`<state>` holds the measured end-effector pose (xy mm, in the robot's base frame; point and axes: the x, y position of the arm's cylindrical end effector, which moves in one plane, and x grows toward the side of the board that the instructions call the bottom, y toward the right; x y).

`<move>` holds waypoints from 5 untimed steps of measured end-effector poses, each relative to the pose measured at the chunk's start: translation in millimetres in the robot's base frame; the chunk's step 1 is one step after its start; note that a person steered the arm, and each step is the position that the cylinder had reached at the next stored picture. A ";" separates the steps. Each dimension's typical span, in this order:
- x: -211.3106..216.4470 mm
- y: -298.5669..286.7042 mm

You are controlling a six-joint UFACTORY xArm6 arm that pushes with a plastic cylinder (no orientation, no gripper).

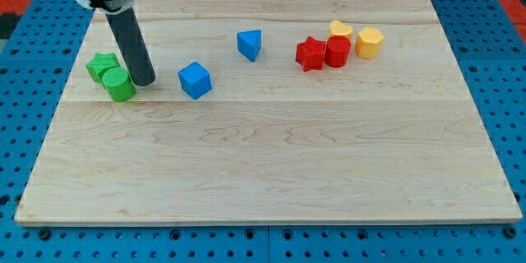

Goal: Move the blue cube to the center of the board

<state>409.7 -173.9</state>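
The blue cube (195, 80) lies on the wooden board (271, 173), left of the middle and toward the view's top. My tip (143, 81) is the lower end of a dark rod. It rests on the board just left of the blue cube, with a small gap between them. The tip stands right beside the green cylinder (119, 84), on its right side.
A green star (102, 66) sits behind the green cylinder at the left. A blue triangular block (250, 44) lies up and right of the cube. A red star (310, 53), red cylinder (337, 51), yellow heart-like block (341, 29) and yellow hexagon (369, 42) cluster at upper right.
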 end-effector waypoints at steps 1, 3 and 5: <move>19.5 -25.6; 21.8 -2.0; 9.6 32.1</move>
<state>419.3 -141.7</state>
